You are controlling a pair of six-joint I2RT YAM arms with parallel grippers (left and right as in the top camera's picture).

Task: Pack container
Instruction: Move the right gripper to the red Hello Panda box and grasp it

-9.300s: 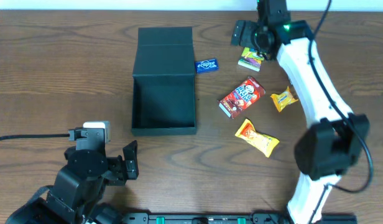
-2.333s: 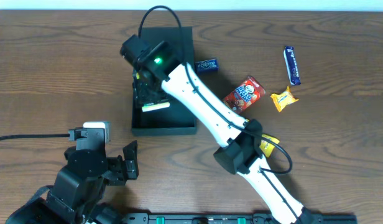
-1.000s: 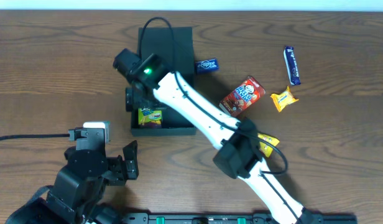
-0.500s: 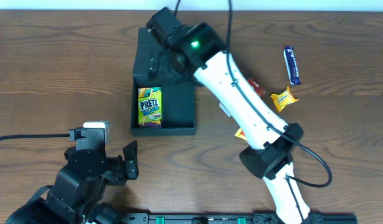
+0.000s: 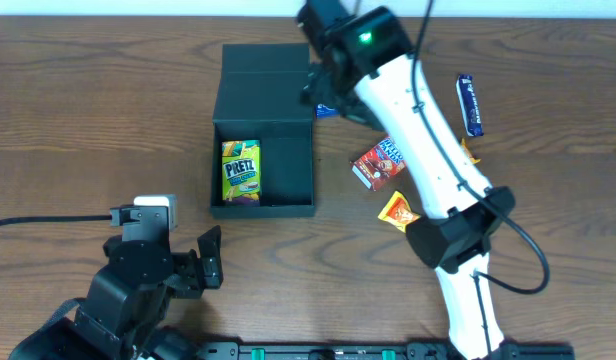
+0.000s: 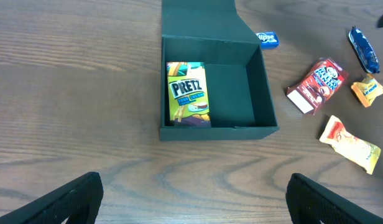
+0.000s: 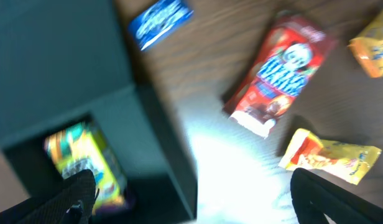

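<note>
A: Where is the container point(image 5: 264, 208) sitting?

B: It is lying left of the table's middle. Its mouth is facing up and its lid flap is lying open on the far side. One Pretz packet point(image 5: 241, 171) is lying flat against its left wall, with its long axis running near to far. The right half of the floor is showing bare.

A: And what are the arms doing?

B: The right gripper point(image 7: 191, 186) is hanging over the box's far right corner, with its fingers spread wide and carrying nothing. The left gripper point(image 6: 194, 186) is sitting at the near left, also spread wide and empty, and facing the box from the near side.

A: Which way are the loose snacks lying from the tool?

B: They are all lying to the right of the box.
- The small blue pack point(image 7: 160, 17) is sitting just beside the box's right side at the far end, closest to the right gripper.
- The red packet point(image 5: 383, 162) is lying nearer and further right, with its long axis slanting from near-left to far-right.
- The yellow packet point(image 5: 398, 212) is lying nearer again.
- The blue bar point(image 5: 470, 104) is lying well apart at the far right.

A: So which arm is taking the next one?

B: I am judging the right arm the better placed, since every loose snack is lying on its side of the box. For the red packet, the fingers would be closing across that slant, not along it.
</note>
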